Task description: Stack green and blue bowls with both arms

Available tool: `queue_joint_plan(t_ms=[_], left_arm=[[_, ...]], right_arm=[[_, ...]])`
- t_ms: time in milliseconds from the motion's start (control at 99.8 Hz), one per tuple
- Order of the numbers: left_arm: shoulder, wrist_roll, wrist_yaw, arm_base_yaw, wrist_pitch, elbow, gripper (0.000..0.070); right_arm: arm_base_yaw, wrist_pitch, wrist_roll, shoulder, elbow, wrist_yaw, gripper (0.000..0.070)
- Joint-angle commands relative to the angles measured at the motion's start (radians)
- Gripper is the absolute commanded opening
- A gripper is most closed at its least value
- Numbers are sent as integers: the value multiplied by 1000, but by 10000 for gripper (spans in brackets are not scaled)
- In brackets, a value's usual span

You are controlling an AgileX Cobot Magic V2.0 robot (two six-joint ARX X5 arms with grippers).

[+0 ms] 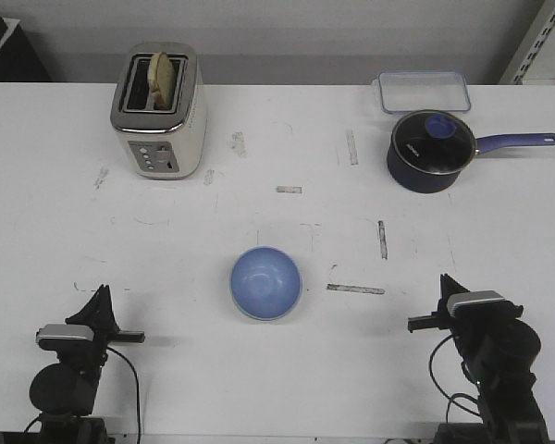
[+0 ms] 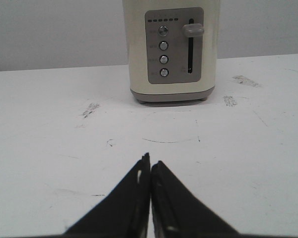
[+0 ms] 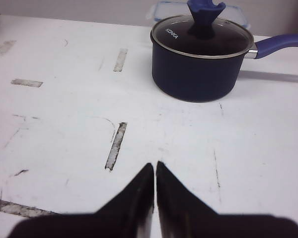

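The pale blue bowl point(image 1: 265, 282) sits upright on the white table point(image 1: 277, 370), near the front middle. A thin pale edge shows along its near rim; I cannot tell if this is the green bowl beneath it. No green bowl shows anywhere else. My left gripper point(image 1: 100, 294) rests low at the front left, well left of the bowl, shut and empty; in the left wrist view point(image 2: 150, 161) its tips touch. My right gripper point(image 1: 447, 282) rests at the front right, well right of the bowl, shut and empty, as the right wrist view point(image 3: 155, 165) shows.
A cream toaster point(image 1: 159, 111) with bread in it stands at the back left, also in the left wrist view point(image 2: 169, 49). A dark blue lidded saucepan point(image 1: 430, 151) with a long handle stands at the back right, also in the right wrist view point(image 3: 201, 57). A clear container point(image 1: 424, 92) lies behind it.
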Motion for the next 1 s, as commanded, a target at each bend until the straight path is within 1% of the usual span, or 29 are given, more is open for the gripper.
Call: queue_joint_plan(t_ms=[0, 90, 180, 271, 371, 511, 531, 672, 992], left_arm=[[-2, -6, 2, 1, 14, -21, 2], [-2, -6, 2, 1, 14, -21, 2], [-2, -6, 2, 1, 14, -21, 2], [-2, -6, 2, 1, 14, -21, 2], [-2, -6, 2, 1, 14, -21, 2], [-2, -6, 2, 1, 14, -21, 2], [-2, -6, 2, 1, 13, -21, 1], [-2, -6, 2, 1, 14, -21, 2], [-1, -6, 2, 1, 13, -21, 2]], right_arm=[[-3, 8, -10, -18, 2, 4, 0], [-18, 69, -10, -39, -36, 4, 0], [-45, 158, -12, -99, -121, 5, 0], [-67, 238, -9, -181, -225, 35, 0], [-80, 288, 12, -287, -335, 59, 0], [-80, 287, 34, -449, -449, 48, 0], [-80, 261, 40, -472, -454, 45, 0], [-78, 246, 42, -462, -452, 51, 0], [-78, 291, 43, -461, -452, 52, 0]])
